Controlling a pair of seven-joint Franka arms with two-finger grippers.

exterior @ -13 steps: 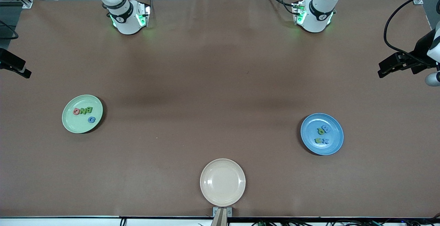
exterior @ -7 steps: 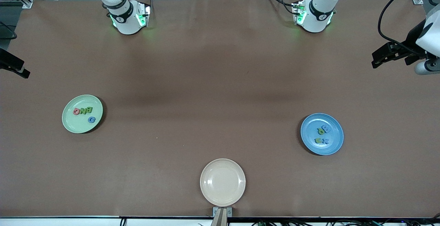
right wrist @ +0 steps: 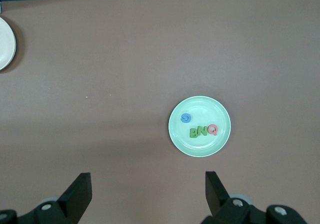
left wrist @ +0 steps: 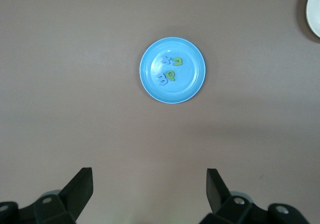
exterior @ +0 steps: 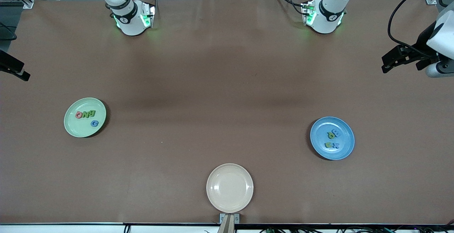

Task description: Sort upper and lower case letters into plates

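**Letters all plated; both arms drawn back**

The letters are no longer loose on the surface. Four lie in the green plate (exterior: 85, 117) toward the right arm's end: a green B (right wrist: 192, 132), a green N (right wrist: 202, 131), a red Q (right wrist: 212, 129) in a row, and a blue G (right wrist: 185, 117) just beside them. These read as capitals. The other four lie in the blue plate (exterior: 332, 138) toward the left arm's end: a blue x (left wrist: 167, 60) and a green letter (left wrist: 178, 61) side by side, with another blue letter (left wrist: 162, 78) and a green p (left wrist: 171, 75) next to them. These look like small letters, though two are too small to read surely. The cream plate (exterior: 230, 188), nearest the front camera and between the two others, holds nothing.

The left gripper (left wrist: 150, 186) hangs high over bare surface at the left arm's end, fingers spread wide and empty. The right gripper (right wrist: 147, 190) likewise hangs over bare surface at the right arm's end, fingers apart, carrying nothing.

By my reading the sorting is finished: eight letters, four to a plate, none left outside. The step in hand looks like a retreat or wait. No further pick seems called for; the next move, if any, is only to park both arms clear of the plates.
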